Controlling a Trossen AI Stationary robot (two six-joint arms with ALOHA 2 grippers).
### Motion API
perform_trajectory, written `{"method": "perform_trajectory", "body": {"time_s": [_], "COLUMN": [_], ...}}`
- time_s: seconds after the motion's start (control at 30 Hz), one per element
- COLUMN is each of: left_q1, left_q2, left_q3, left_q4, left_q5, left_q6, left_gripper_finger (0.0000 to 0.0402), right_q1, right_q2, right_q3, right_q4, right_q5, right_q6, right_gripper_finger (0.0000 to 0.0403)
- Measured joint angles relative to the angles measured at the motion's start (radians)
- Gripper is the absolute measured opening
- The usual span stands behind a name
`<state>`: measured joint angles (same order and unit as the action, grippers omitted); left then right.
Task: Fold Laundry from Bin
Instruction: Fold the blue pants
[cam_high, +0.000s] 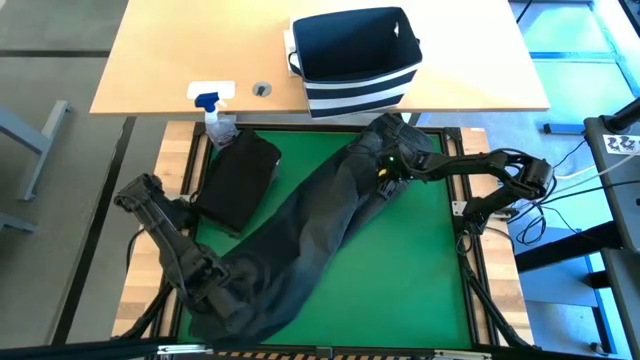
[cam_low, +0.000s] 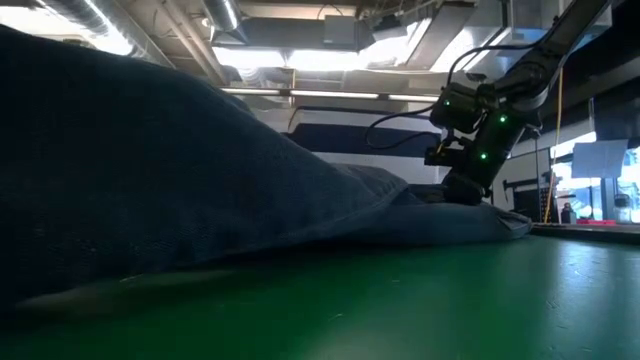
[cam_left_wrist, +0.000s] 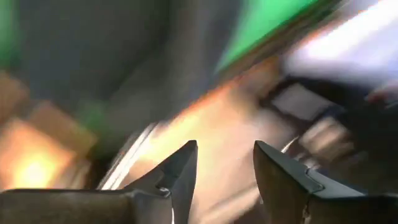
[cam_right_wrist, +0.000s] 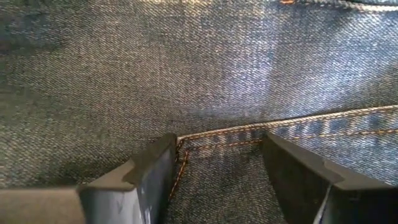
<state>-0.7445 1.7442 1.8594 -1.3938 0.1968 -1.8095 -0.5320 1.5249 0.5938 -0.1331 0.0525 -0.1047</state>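
Note:
A pair of dark denim jeans lies spread slantwise on the green mat, its waist at the far right and its leg ends at the near left. My right gripper is down on the jeans near the waist, fingers apart. My left gripper hovers open over the leg ends with nothing between its fingers. A folded black garment lies flat on the mat's left side. The navy, white-striped bin stands on the wooden table beyond the mat. My right gripper sets its two spread fingertips on the jeans' upper layer, one on either side of a stitched pocket corner. The fingers come from above, slanting in from the table's right. The denim between them lies flat on the mat, not gathered.
A clear spray bottle with a blue nozzle stands at the mat's far left corner. The mat's near right part is bare green. In the low view the jeans rise as a dark mound close to the camera, with my right gripper behind.

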Motion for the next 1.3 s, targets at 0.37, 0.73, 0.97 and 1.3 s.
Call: {"method": "perform_trajectory", "body": {"time_s": [0.37, 0.73, 0.97, 1.3], "left_q1": [0.079, 0.054, 0.04, 0.04], "left_q2": [0.223, 0.482, 0.523, 0.514], "left_q3": [-0.013, -0.014, -0.014, -0.118], "left_q4": [0.582, 0.507, 0.358, 0.372], "left_q5": [-0.35, -0.075, -0.121, -0.143], "left_q6": [0.435, 0.44, 0.397, 0.424], "left_gripper_finger": [0.0147, 0.0147, 0.0147, 0.0131], "right_q1": [0.0, 0.001, 0.001, 0.001], "right_q2": [0.0, 0.0, 0.0, 0.001], "right_q3": [0.0, 0.001, 0.001, 0.001], "right_q4": [0.008, 0.01, 0.01, 0.006], "right_q5": [-0.013, -0.018, -0.018, -0.019], "right_q6": [0.003, 0.003, 0.003, 0.003], "right_gripper_finger": [0.0241, 0.0241, 0.0241, 0.0241]}}
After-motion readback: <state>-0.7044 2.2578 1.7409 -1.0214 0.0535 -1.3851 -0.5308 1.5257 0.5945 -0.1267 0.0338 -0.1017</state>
